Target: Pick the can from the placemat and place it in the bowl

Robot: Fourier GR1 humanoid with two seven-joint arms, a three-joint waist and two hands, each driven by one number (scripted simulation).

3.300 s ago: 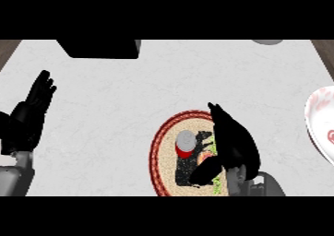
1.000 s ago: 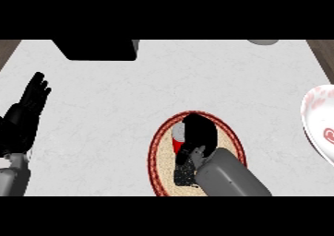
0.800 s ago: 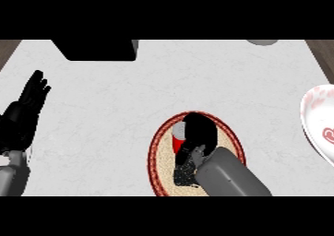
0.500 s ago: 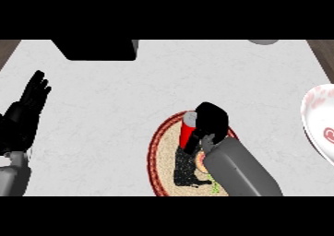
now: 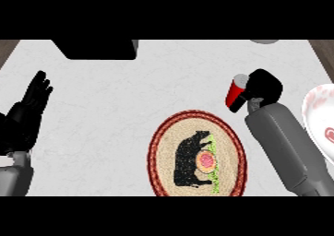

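A red can with a grey top (image 5: 235, 92) is held up off the counter, right of and beyond the placemat. My right hand (image 5: 264, 86) is shut on it, curled round its right side and hiding part of it. The round placemat (image 5: 197, 154), red-rimmed with a black animal figure, lies bare near the front middle. The white bowl (image 5: 323, 120) with a red mark inside sits at the right edge, just right of my right forearm. My left hand (image 5: 30, 112) rests open at the left edge, fingers up.
A black box-like object (image 5: 98, 48) stands at the back left of the counter. A grey round thing (image 5: 265, 41) shows at the back right edge. The counter's wooden border shows at both far corners.
My right hand has lifted the can off the placemat and carried it up and to the right, toward the bowl. The placemat now lies uncovered. The left hand has not moved.
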